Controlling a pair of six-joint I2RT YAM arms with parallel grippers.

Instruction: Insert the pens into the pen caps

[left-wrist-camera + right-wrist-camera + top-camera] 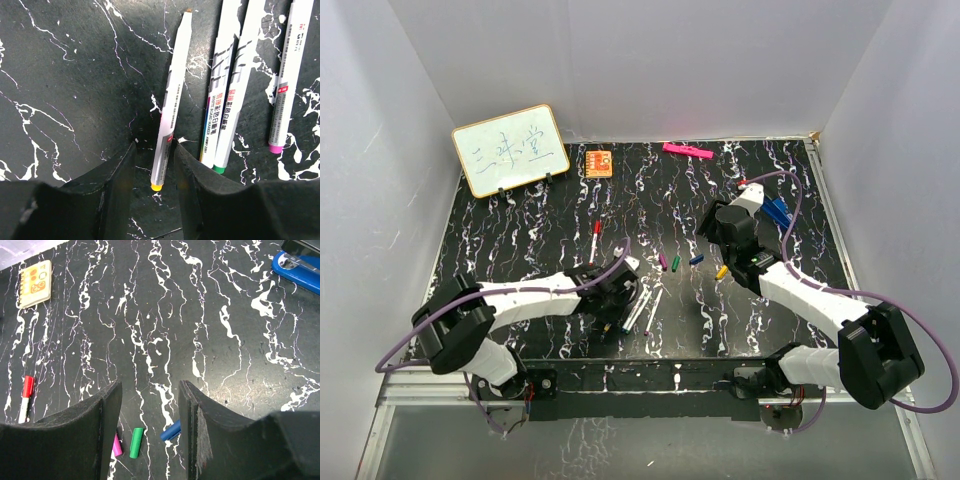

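My left gripper [612,303] [155,165] is open and low over the table. Its fingers [120,175] straddle the yellow-tipped pen [167,115], which lies flat between them with a gap on each side. Three more white pens lie beside it to the right, among them a green-tipped pen [235,100] and a purple-tipped pen [287,75]. They show as a bundle [645,306] in the top view. The red-tipped pen [595,238] [25,399] lies alone. My right gripper [712,228] [150,390] is open, empty and raised above the purple cap [117,445], green cap [136,442] and blue cap [171,430]. The yellow cap [721,271] lies near them.
A small whiteboard [510,150] stands at the back left. An orange notepad [599,162] [35,284] and a flat pink bar [686,151] lie at the back. Blue clip-like pieces [778,212] [297,267] lie at the right. White walls enclose the table.
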